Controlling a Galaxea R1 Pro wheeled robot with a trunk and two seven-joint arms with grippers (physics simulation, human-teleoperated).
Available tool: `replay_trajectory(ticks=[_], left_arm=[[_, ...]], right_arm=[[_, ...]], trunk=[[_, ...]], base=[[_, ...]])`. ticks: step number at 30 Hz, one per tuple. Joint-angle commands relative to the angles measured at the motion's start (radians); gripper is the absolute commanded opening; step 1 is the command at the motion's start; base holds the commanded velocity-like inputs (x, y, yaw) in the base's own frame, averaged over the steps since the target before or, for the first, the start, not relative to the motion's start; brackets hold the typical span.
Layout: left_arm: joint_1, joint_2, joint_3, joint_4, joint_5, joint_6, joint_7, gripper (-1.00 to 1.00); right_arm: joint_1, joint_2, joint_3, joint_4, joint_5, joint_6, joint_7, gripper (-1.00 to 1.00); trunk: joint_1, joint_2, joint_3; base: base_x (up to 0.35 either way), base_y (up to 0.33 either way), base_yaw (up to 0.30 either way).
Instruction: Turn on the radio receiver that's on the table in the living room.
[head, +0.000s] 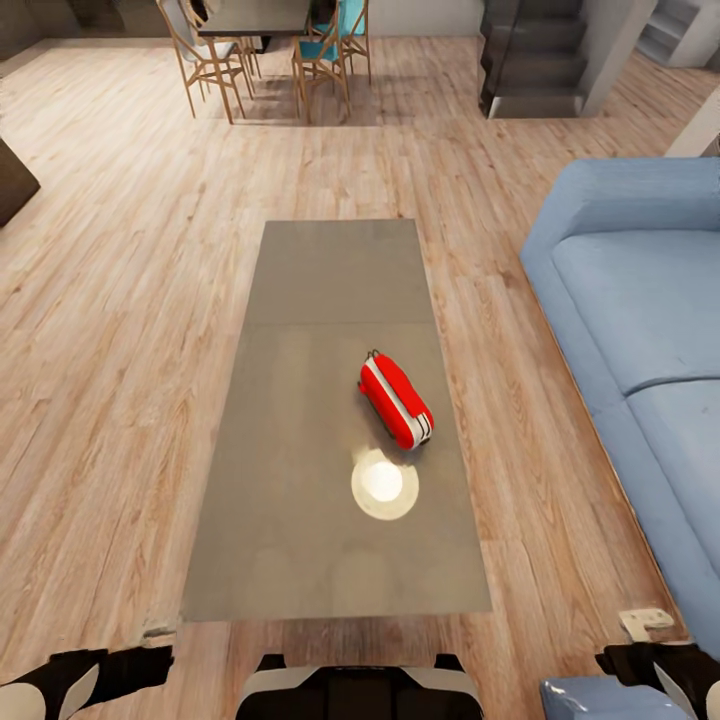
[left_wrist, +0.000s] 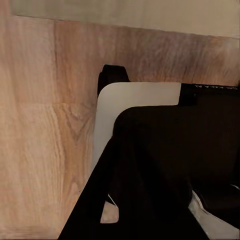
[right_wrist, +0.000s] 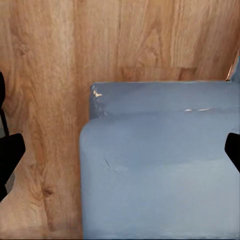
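The radio receiver (head: 396, 401) lies on its side on the long grey counter (head: 300, 300), on the half nearer the robot and toward the counter's right edge, the side that faces the sofa (head: 640, 300). It is bright red with a white band running along its length, and it sits at a slant, one end pointing toward the far left and the other toward the near right; a thin wire handle shows at its far end. Just in front of it, on the counter top, is a round bright patch of light (head: 385, 484), close to the radio but not part of it. A seam crosses the counter beyond the radio. Light wood plank floor (head: 120, 300) surrounds the counter, and wooden chairs (head: 210, 60) stand at a dark dining table far behind, with stairs (head: 530, 60) to their right. The robot's base (head: 360, 690) shows at the near end of the counter. The left hand is hard to make out in the left wrist view (dark robot bodywork blocks it), so I cannot tell its state. In the right wrist view, the right hand (right_wrist: 120, 150) has its fingers (right_wrist: 9, 157) spread wide apart, over the blue sofa cushion (right_wrist: 160, 170) and floor.
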Motion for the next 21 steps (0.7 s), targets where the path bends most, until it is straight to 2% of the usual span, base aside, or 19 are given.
replay_trajectory(ticks=[1,4,6,10,13,17,19,21], left_arm=[[0.012,-0.001,0.004,0.0,0.002,-0.001,0.002,-1.0],[0.046,-0.003,0.004,0.0,0.004,-0.003,0.031,-1.0],[0.069,-0.015,0.004,0.0,0.004,-0.008,0.074,-1.0],[0.119,-0.051,0.005,0.0,0.005,-0.069,0.177,-1.0],[0.141,-0.065,0.005,0.0,0.005,-0.085,0.2,-1.0],[0.167,-0.076,0.005,0.0,0.006,-0.094,0.21,-1.0],[0.177,-0.083,0.005,0.0,0.006,-0.095,0.212,-1.0],[0.197,-0.096,0.005,0.0,0.006,-0.108,0.215,-1.0]], right_arm=[[0.013,0.001,0.0,0.004,-0.001,-0.007,0.0,1.0],[0.046,0.006,-0.002,0.016,-0.001,-0.017,-0.001,1.0],[0.061,0.009,-0.002,0.029,-0.002,-0.019,-0.001,1.0],[0.071,0.012,-0.002,0.064,-0.003,-0.02,0.0,1.0],[0.079,0.014,-0.002,0.071,-0.013,-0.026,0.001,1.0],[0.11,0.02,-0.002,0.072,-0.053,-0.05,0.0,1.0],[0.123,0.03,-0.002,0.073,-0.062,-0.058,0.0,1.0],[0.14,0.069,-0.002,0.073,-0.07,-0.064,-0.007,1.0]], trunk=[[0.0,0.0,0.002],[0.0,0.0,0.007],[0.0,0.0,0.01],[0.0,0.0,0.016],[0.0,0.0,0.021],[0.0,0.0,0.027],[0.0,0.0,0.031],[0.0,0.0,0.034]], base=[[0.0,0.0,0.0],[0.0,0.0,0.0],[0.0,0.0,0.0],[0.0,0.0,0.0],[0.0,0.0,0.0],[0.0,0.0,0.0],[0.0,0.0,0.0],[0.0,0.0,0.0]])
